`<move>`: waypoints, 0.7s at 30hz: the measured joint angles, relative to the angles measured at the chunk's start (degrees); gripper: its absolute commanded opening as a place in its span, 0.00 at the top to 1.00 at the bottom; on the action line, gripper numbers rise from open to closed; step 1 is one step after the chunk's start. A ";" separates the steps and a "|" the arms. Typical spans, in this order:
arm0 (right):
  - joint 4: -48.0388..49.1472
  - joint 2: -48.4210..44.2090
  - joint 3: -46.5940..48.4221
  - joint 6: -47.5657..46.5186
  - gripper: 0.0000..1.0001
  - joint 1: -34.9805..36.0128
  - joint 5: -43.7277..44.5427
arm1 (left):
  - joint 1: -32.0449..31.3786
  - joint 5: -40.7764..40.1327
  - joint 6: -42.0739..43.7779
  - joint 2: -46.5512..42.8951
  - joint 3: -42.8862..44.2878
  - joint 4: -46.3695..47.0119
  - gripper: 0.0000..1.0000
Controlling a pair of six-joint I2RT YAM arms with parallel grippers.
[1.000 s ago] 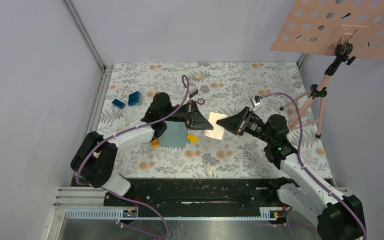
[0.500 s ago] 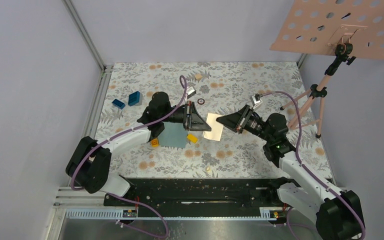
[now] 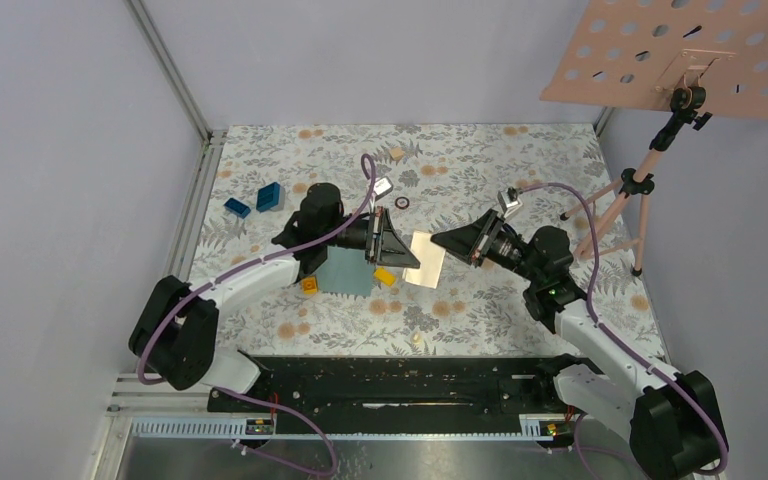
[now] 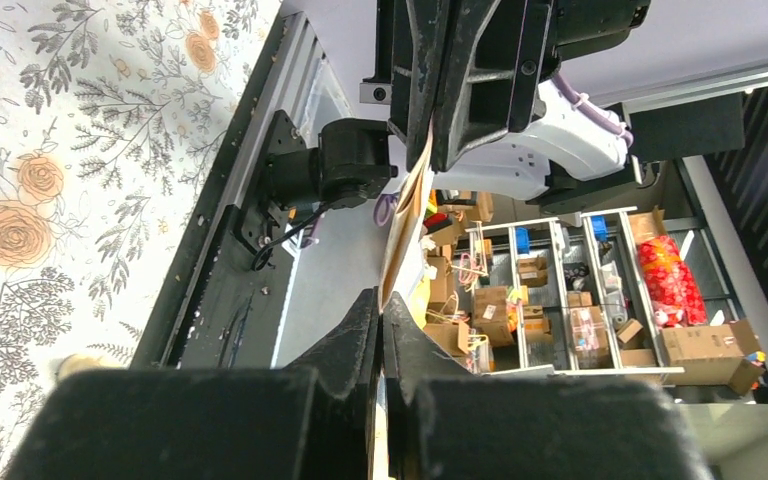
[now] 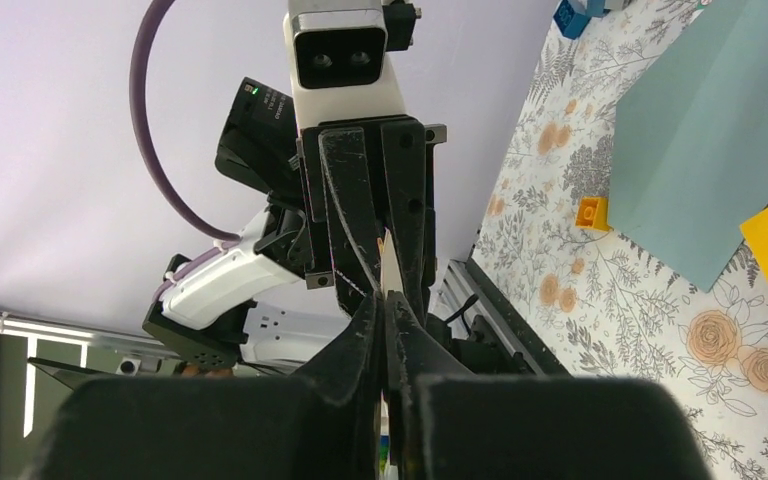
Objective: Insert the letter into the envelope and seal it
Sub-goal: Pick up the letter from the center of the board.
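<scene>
Near the far left corner of the flower-printed tabletop (image 3: 480,160) I see two small blue plastic blocks (image 3: 268,196), close to each other. Going right, the flat teal grey-green paper envelope (image 3: 350,272) lies on the tabletop a little left of the middle, partly hidden under the left arm; how its flap stands I cannot tell. A small orange block (image 3: 309,285) sits just beside its near left corner, and a small yellow block (image 3: 385,277) just beside its right edge. The left gripper (image 3: 407,256) reaches over the envelope, and its two fingers are pressed together on the left edge of the thin tan-beige paper letter (image 3: 428,262). In the left wrist view I see this sheet edge-on, pinched between the fingertips. The letter hangs above the middle of the tabletop, just right of the envelope and not inside it. The right gripper (image 3: 438,240) comes from the other side and pinches the opposite edge of the same sheet, its jaws tight on the paper. On the right part of the tabletop a slim tripod (image 3: 640,190) carries a large pink perforated board (image 3: 690,50).
</scene>
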 measured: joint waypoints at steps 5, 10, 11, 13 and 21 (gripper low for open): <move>-0.20 -0.04 -0.35 -0.20 0.24 0.02 0.50 | 0.02 0.00 4.22 -0.59 1.09 -4.83 1.00; -2.36 -2.05 -0.31 -2.49 0.16 -0.22 2.40 | 0.83 0.33 6.91 -1.01 1.09 -10.49 1.00; -3.04 -2.67 -0.35 -2.89 0.16 -0.22 2.82 | 1.11 0.31 7.13 -1.09 1.09 -10.97 1.00; -4.20 -3.98 -0.66 -3.61 0.16 -0.28 3.21 | 1.99 0.26 7.50 -1.62 1.09 -12.24 1.00; -12.87 -6.93 -2.78 -7.39 0.24 -0.28 5.22 | 10.40 -9.97 16.17 -4.66 3.87 -29.35 1.00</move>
